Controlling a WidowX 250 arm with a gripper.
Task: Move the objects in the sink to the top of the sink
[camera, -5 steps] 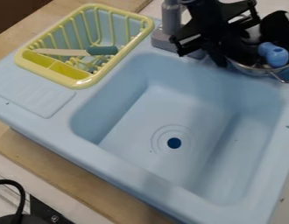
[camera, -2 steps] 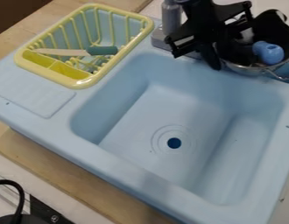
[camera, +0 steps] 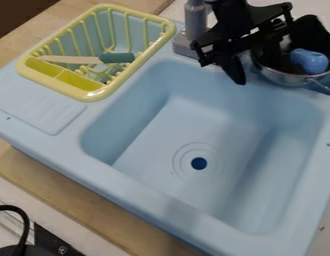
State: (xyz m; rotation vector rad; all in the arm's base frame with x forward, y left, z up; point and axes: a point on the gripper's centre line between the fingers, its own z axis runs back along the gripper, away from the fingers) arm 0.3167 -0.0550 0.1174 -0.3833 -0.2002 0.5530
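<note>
One metal pot (camera: 285, 78) is at the back right of the sink, by the rear rim (camera: 251, 75), with its handle at the right; whether it rests there with its full weight, I cannot tell. Inside it is one blue object (camera: 309, 60), its kind unclear. I take these two to be the task's things, so the job looks nearly done: both are up at the top of the sink, and I see nothing further to bring up. What may be left is to settle the pot, release it if it is held, and draw the arm away.

One black gripper (camera: 236, 72) hangs just to the left of the pot, over the rear rim. Whether it is open, closed or gripping the pot, I cannot tell.

Further out, the count runs: one basin (camera: 194, 125) with one drain hole (camera: 199, 163), one grey tap (camera: 195, 20) behind the rim, one ridged draining area (camera: 37, 102), and one yellow rack (camera: 94, 94). Across the rack lies one utensil with a green handle (camera: 117, 58) and a pale blade. One black cable (camera: 22, 220) curves at the lower left, beyond the wooden worktop (camera: 67, 197).
</note>
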